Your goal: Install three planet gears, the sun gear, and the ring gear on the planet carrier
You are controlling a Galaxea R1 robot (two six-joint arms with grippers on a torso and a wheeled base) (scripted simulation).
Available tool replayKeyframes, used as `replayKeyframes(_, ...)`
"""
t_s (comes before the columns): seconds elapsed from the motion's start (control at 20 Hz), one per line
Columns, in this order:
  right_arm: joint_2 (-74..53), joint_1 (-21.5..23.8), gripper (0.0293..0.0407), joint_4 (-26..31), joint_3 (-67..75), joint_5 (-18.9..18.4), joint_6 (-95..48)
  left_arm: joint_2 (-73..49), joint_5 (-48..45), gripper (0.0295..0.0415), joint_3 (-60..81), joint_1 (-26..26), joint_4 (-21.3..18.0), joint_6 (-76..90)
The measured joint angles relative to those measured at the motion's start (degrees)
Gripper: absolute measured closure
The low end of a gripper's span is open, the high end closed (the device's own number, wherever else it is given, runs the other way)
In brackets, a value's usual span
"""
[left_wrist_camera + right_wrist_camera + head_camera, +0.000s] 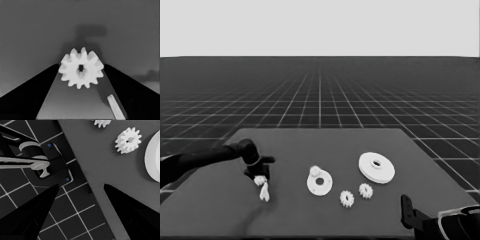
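Observation:
My left gripper (259,175) is down over the table's left part, open. A small gear (81,68) lies between its fingertips, also seen as the gear (260,180) in the head view. Right beside it lies the thin white piece (264,192). The smaller round part (321,183) lies at mid-table with one gear (315,171) on its far left edge. Two more gears (346,198) (365,190) lie to its right. The larger round part (376,167) is farther right. I cannot tell which gear is the sun gear. My right gripper (81,185) waits open off the table's near right corner.
The thin white piece (115,107) runs partly under one left finger. The right wrist view shows a gear (128,140), the larger round part's edge (153,157), the table's edge and dark machinery (50,167) over the floor grid.

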Motion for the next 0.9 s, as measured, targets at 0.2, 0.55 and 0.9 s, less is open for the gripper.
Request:
replayKeyframes(0.2, 0.00, 0.00, 0.0315, 0.00, 0.00, 0.00, 0.00, 0.06, -0.11, 0.0397, -0.15, 0.10, 0.08, 0.05)
replayKeyframes(0.55, 0.00, 0.00, 0.0315, 0.00, 0.00, 0.00, 0.00, 0.07, -0.13, 0.0398, -0.16, 0.07, 0.10, 0.06)
replayKeyframes(0.9, 0.00, 0.00, 0.0315, 0.00, 0.00, 0.00, 0.00, -3.74, 7.73, 0.0398, 7.76, -10.67, -7.43, -2.54)
